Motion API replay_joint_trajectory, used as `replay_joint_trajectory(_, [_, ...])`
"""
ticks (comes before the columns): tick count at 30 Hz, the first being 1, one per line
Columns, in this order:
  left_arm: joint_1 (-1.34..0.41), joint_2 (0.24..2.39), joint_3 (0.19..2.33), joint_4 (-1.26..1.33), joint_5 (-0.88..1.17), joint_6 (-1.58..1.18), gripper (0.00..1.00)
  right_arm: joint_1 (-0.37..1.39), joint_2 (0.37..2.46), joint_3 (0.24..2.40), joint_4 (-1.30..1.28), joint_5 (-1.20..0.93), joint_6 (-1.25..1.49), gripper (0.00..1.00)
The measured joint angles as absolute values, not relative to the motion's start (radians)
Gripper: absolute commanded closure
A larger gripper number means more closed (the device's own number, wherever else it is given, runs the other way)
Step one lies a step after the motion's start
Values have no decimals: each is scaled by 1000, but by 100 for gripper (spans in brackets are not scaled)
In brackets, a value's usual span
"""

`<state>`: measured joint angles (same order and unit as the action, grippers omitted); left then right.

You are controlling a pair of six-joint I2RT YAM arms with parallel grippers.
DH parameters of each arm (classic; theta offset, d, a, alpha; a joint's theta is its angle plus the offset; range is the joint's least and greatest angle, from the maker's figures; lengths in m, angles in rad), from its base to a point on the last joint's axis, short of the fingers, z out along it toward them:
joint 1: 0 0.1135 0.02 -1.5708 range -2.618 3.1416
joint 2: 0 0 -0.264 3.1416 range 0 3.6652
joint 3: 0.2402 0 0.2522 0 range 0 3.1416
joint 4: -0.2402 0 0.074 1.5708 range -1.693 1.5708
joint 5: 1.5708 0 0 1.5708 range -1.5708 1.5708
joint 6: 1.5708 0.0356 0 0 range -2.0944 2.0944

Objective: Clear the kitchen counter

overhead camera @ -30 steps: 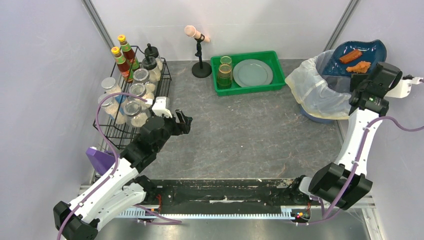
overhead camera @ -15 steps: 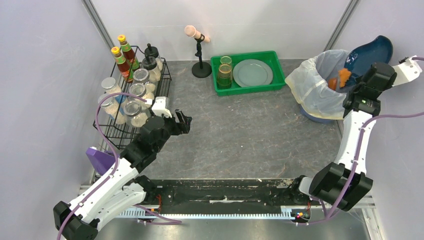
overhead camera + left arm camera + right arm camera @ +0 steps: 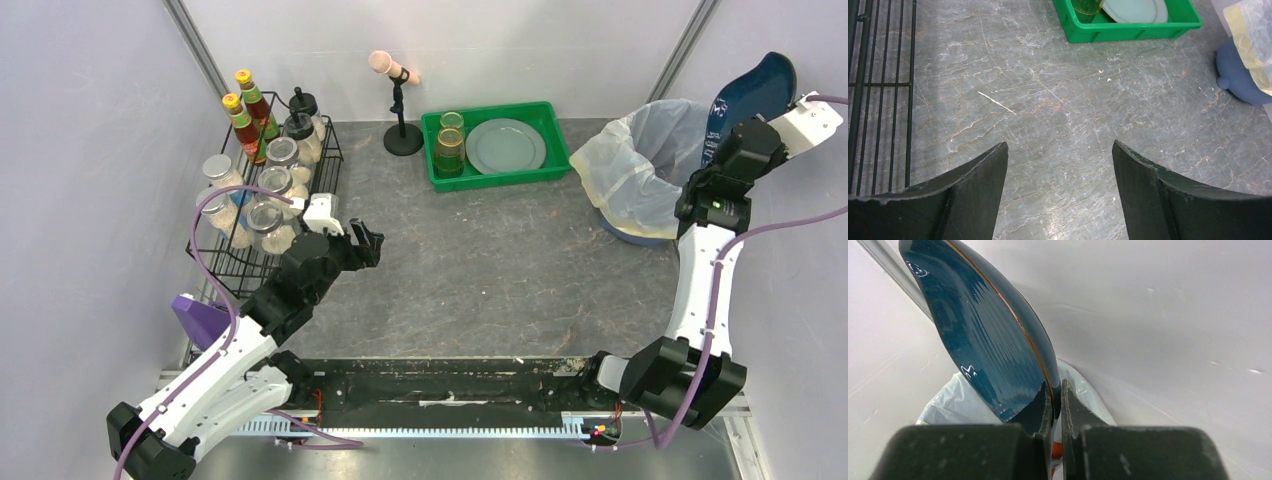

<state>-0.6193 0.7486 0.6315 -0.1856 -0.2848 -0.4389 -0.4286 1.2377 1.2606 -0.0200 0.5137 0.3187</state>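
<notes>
Tipped up since a second ago, the dish (image 3: 752, 88) now stands almost on edge in the right gripper (image 3: 1053, 390), and the two orange pieces it carried are off it. The fingers (image 3: 1037, 407) pinch the dish's lower rim, dark blue glaze on one side and its thin orange edge line running up from the grip. Just below hangs the open mouth of the bin (image 3: 625, 225), lined with a pale bag (image 3: 640, 165); a spot of orange shows under the fingers in the right wrist view. The bin sits at the right edge of the counter (image 3: 480, 260), which spreads grey and veined across the middle of the scene between the arms and the back wall. The left gripper (image 3: 1060, 150) has not moved: jaws spread wide, holding nothing, over bare counter beside the rack (image 3: 240, 265). The rack holds jars (image 3: 268, 215) and two red-filled bottles (image 3: 245, 120). At the back of the counter a green tray (image 3: 500, 178) carries a grey plate (image 3: 505, 146) and two glasses (image 3: 449, 150), with a small black stand (image 3: 402, 138) just to its left.
</notes>
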Motion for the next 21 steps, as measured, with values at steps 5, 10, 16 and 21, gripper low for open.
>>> replay_joint_trajectory(5, [-619, 749, 632, -185, -284, -447, 18, -392, 1216, 1309, -63, 517, 354, 100])
replay_joint_trajectory(10, [-619, 749, 631, -186, -284, -451, 18, -328, 1217, 1422, -146, 447, 457, 100])
replay_joint_trajectory(16, [-619, 746, 631, -185, -284, -454, 18, -207, 1246, 1497, -176, 357, 602, 100])
replay_joint_trajectory(21, [-619, 745, 631, -185, -284, -455, 18, -95, 1323, 1506, -212, 292, 713, 100])
